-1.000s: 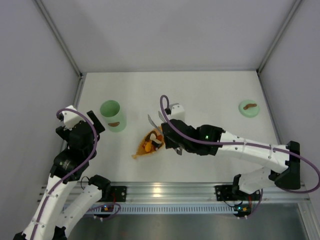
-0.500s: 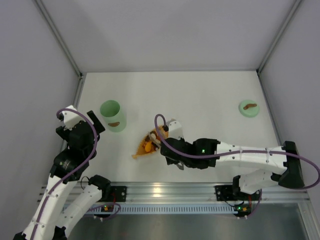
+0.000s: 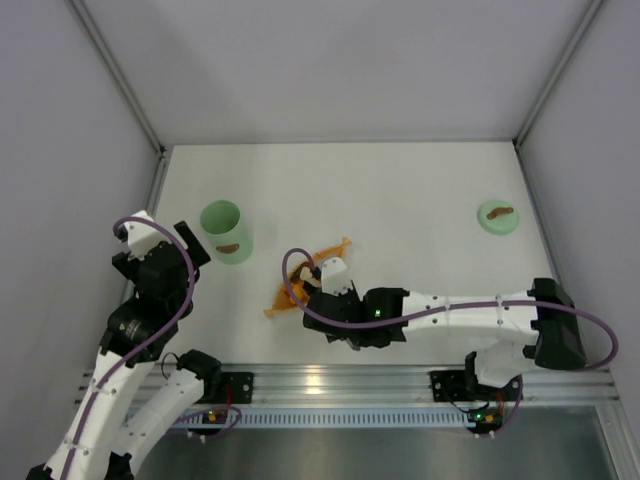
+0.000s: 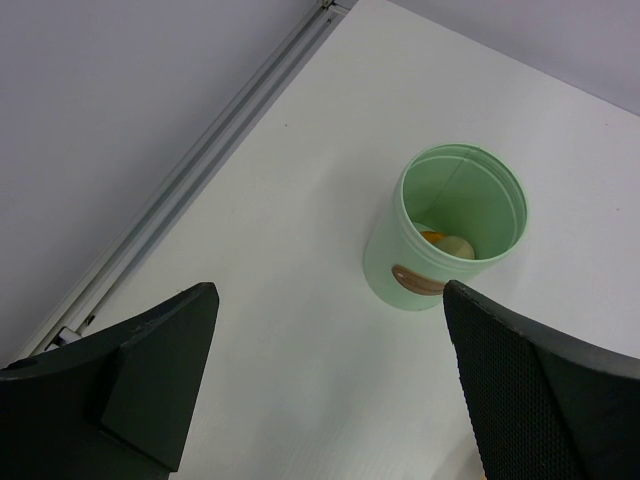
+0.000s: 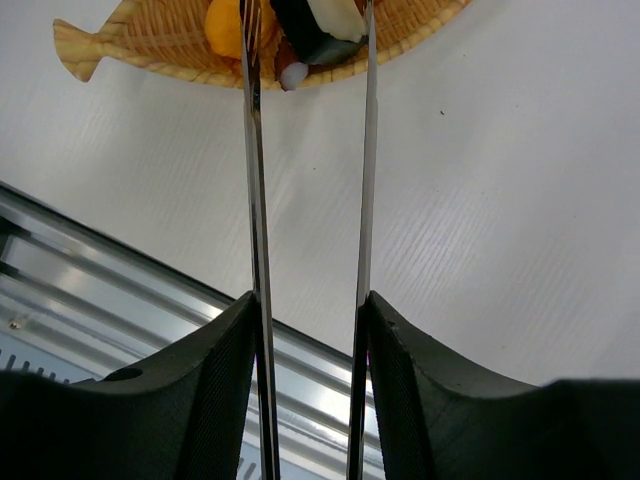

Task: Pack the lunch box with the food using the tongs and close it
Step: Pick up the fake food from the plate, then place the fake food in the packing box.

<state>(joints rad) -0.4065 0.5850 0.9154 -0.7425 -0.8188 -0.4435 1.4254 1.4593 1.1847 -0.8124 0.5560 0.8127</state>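
The left arm (image 3: 140, 300) and right arm (image 3: 470, 308) were made up of white shell segments joined by black joint housings. A purple cable (image 3: 190, 278) was looped along the left arm, and a second purple cable (image 3: 285, 268) was run along the right arm. A small green light (image 3: 377, 313) was lit on the right arm's black wrist housing. Each arm was carried on a black base (image 3: 205, 372). The left fingers (image 4: 540, 400) were matte black and broad, one face covered in a fine dotted grid. The right fingers (image 5: 215, 400) were black too, rounded, with finely textured faces.
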